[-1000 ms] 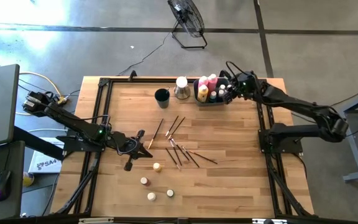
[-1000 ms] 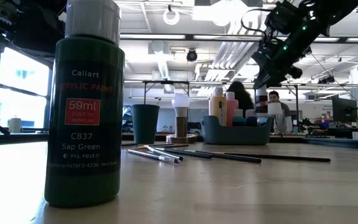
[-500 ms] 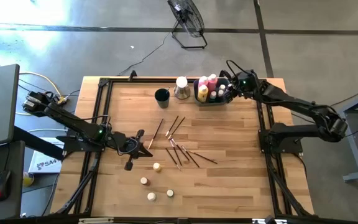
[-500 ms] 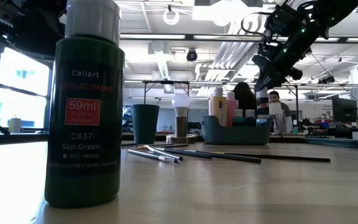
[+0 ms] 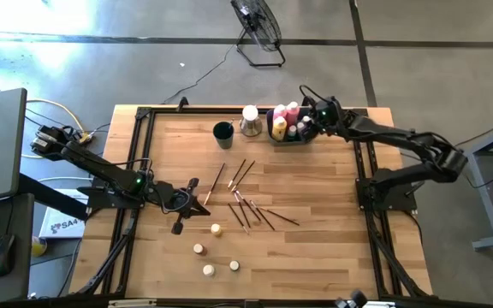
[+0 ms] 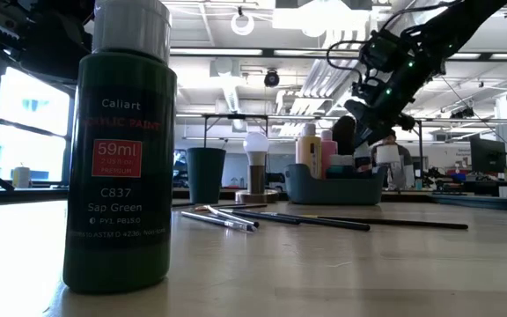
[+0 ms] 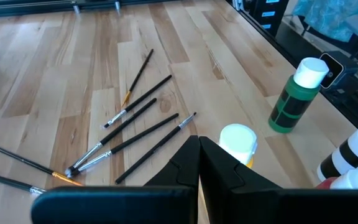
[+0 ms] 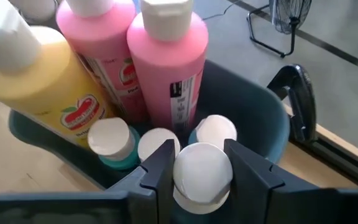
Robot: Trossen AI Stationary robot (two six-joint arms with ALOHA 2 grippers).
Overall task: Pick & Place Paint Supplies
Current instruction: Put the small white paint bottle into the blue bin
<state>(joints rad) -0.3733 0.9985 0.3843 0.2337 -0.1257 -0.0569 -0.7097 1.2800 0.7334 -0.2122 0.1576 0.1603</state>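
Right gripper (image 8: pixel 197 163) is over the grey-blue bin (image 5: pixel 291 137) at the table's far side, fingers clamped on a white-capped bottle (image 8: pixel 202 172) just above the bottles already inside; left gripper (image 5: pixel 197 198) rests closed, empty, beside the loose brushes (image 5: pixel 242 201).

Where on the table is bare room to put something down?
Free: the bare wood right of the thin dark-handled brushes, below the grey-blue rectangular bin. Crowded: the brush scatter, the small white-capped pots, and the bin, full of bottles.
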